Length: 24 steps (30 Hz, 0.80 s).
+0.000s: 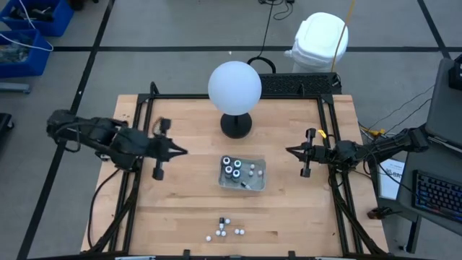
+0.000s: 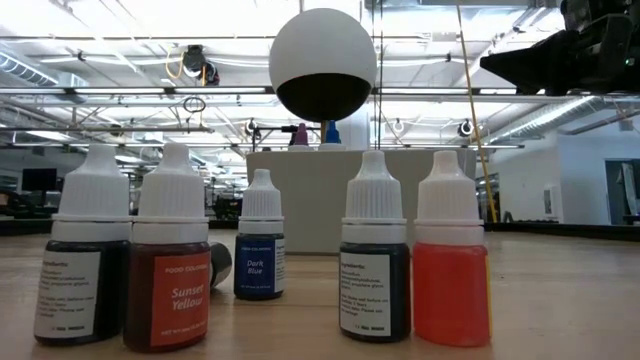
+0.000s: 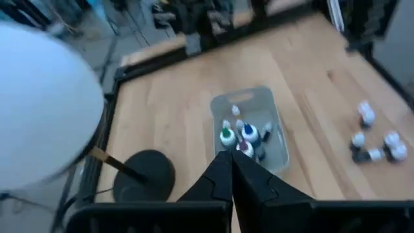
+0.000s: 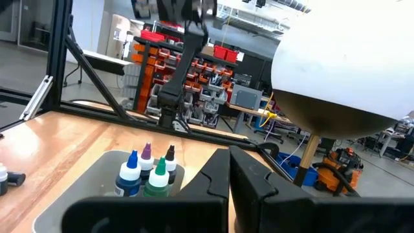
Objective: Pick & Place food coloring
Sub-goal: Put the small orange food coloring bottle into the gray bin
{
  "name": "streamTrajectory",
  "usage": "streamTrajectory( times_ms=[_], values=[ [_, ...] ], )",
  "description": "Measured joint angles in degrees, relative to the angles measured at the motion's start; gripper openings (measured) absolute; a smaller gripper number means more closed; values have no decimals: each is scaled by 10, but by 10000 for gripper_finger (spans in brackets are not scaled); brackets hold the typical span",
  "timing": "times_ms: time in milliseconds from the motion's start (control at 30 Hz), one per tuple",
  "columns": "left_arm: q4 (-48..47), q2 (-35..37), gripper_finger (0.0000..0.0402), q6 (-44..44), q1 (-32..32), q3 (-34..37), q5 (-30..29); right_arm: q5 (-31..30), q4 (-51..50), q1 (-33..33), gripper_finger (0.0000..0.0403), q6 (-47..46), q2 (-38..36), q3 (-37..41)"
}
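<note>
Squat white-capped food coloring bottles on pale grained wooden table.

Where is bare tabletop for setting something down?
Bare wood lies between the left gripper and the tray, and between tray and right gripper. Crowded: inside the tray, and around the loose bottles near the front edge.

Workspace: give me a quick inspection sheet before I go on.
Surface: wooden table, black frame around it.
Job's things: several bottles in the tray; six loose bottles near the front edge.
Clutter: white globe lamp behind the tray.
Grippers: left gripper shut, empty, left of the tray; right gripper shut, empty, right of it.
Cables: black cable on the floor behind the table.
Surroundings: white bin, blue crates, keyboard.
</note>
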<state>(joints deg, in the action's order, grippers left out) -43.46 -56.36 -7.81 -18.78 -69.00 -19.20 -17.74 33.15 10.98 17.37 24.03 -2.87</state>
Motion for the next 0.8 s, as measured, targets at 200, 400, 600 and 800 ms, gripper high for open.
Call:
streamTrajectory(
  times_ms=[200,400,600,800],
  values=[
    [295,194,4,-31,10,324,92,0,5,0,0,0,0,0],
    [510,309,3,-42,52,527,151,0,26,0,0,-1,0,0],
    [558,344,3,16,160,601,240,0,35,0,0,4,0,0],
    [576,367,2,39,225,616,375,0,35,0,0,10,0,0]
  ],
)
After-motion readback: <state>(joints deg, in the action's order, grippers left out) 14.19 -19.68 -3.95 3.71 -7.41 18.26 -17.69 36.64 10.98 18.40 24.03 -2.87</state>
